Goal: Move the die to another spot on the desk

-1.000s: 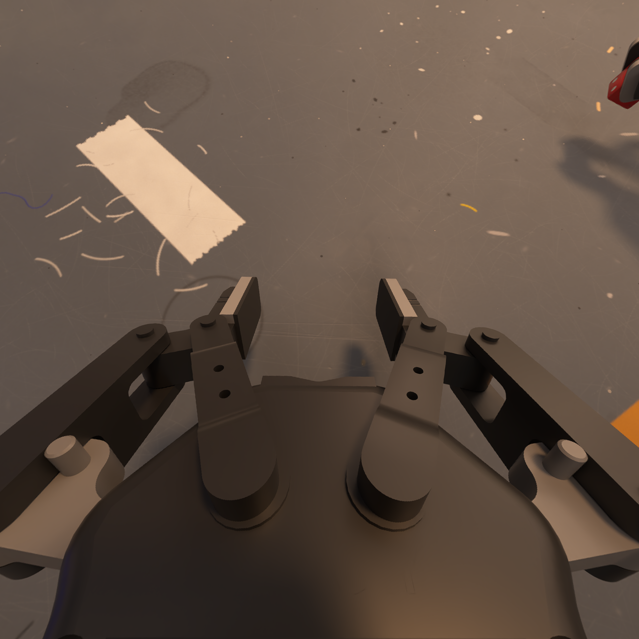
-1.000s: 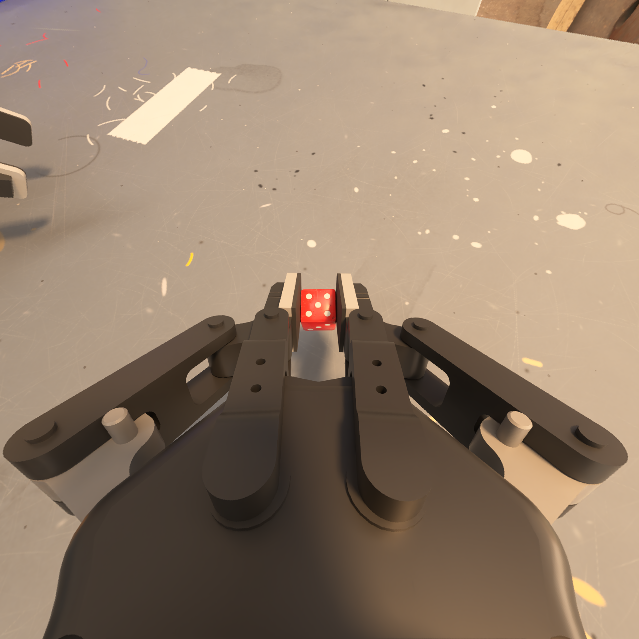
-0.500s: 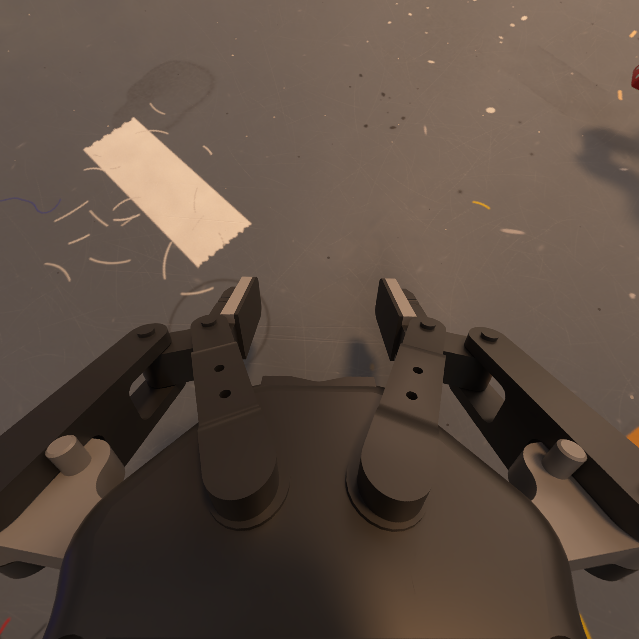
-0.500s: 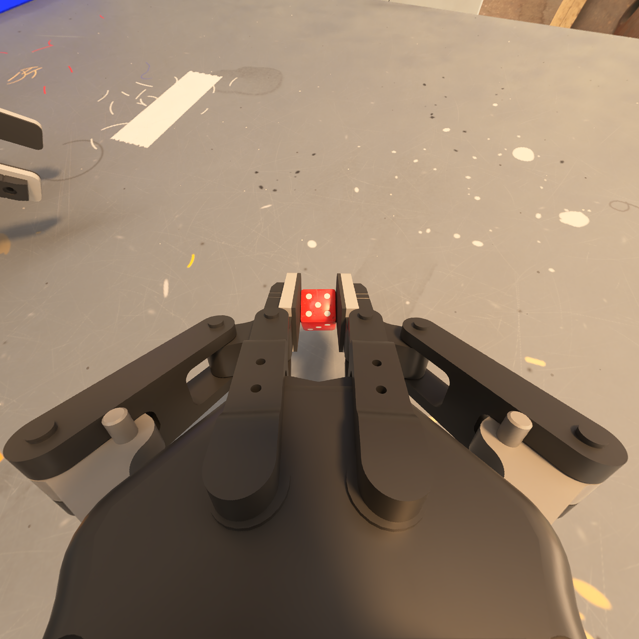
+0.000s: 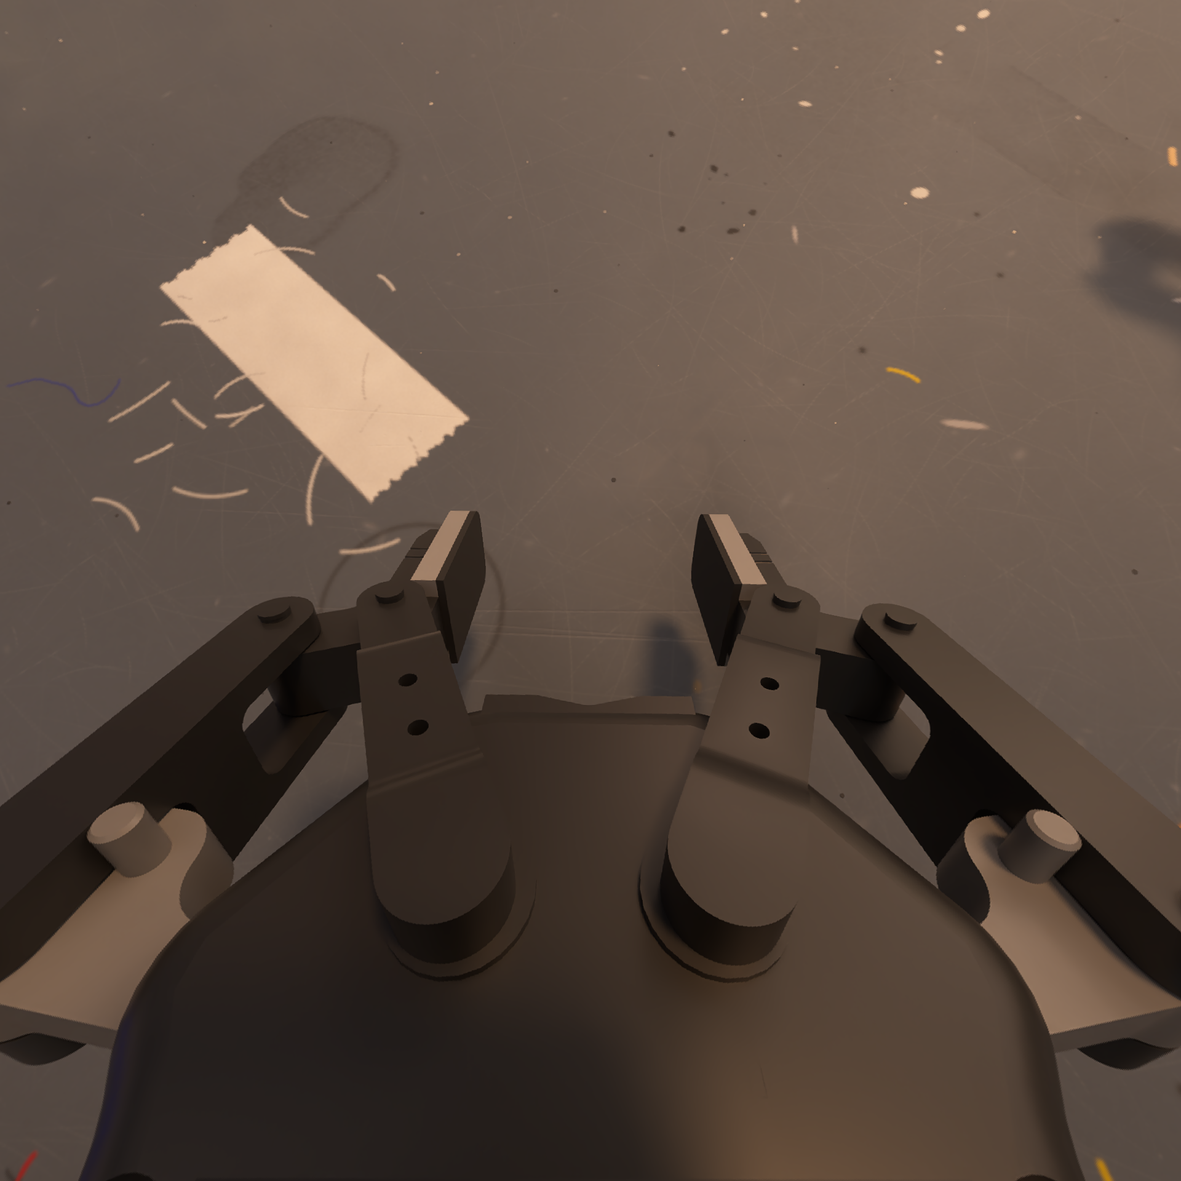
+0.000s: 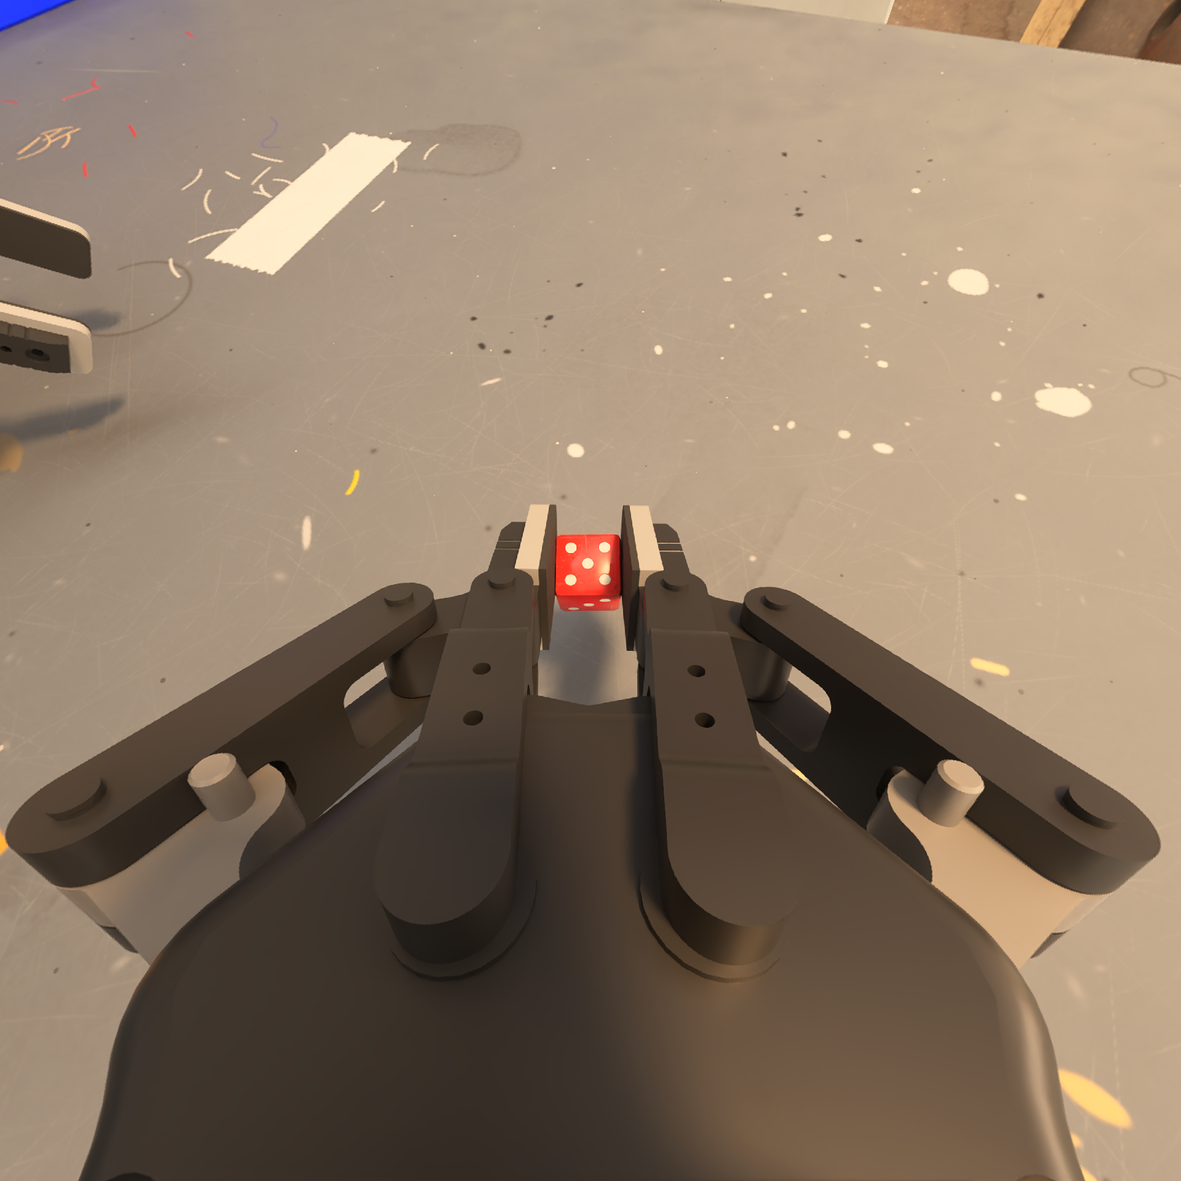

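A small red die [image 6: 588,571] with white pips sits between the pads of my right gripper [image 6: 588,562], which is shut on it and holds it above the grey desk [image 6: 703,192]. My left gripper [image 5: 588,575] is open and empty, low over the desk. Its fingertips [image 6: 45,339] show at the left edge of the right wrist view. The die is out of the left wrist view.
A strip of pale tape [image 5: 313,361] lies on the desk ahead and left of my left gripper; it also shows in the right wrist view [image 6: 307,203]. Paint flecks, scratches and a dark smudge [image 5: 313,166] mark the surface. The desk's far edge [image 6: 958,32] shows top right.
The right gripper has moved with the die still held. The die has left the left wrist view at its right edge. The left gripper has drifted slightly and stays open.
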Robot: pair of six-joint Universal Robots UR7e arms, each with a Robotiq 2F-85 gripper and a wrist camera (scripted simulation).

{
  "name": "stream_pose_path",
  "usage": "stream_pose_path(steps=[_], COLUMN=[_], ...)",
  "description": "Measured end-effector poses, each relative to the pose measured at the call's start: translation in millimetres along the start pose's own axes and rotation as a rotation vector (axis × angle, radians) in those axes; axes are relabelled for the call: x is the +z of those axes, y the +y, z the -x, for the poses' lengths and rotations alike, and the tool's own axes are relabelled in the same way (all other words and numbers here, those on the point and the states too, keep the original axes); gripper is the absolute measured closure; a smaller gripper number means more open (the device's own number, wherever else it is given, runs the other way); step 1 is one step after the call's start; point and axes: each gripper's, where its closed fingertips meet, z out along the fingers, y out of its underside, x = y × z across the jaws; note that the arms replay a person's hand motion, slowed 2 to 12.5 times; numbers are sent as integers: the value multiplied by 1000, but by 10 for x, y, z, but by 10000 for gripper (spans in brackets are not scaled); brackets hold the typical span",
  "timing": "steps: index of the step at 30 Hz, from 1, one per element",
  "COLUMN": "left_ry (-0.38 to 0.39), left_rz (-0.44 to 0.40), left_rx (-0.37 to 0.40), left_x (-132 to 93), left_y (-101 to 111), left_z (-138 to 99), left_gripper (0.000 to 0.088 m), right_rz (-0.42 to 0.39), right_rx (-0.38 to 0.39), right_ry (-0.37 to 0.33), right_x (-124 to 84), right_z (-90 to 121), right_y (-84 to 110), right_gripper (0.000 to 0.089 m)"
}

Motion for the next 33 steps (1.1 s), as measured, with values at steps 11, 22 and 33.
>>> stream_pose_path(steps=[11, 22, 33], left_ry=[-2, -3, 0], left_rz=[-1, -6, -11], left_rx=[5, 3, -1], left_x=[22, 41, 57], left_y=[-10, -20, -28], left_z=[7, 17, 25], left_gripper=[303, 303, 303], right_rz=[0, 1, 1], right_rx=[-1, -3, -3], right_ry=[0, 0, -2], right_x=[-1, -1, -1], right_z=[-5, -9, -11], right_y=[0, -1, -4], right_gripper=[713, 713, 713])
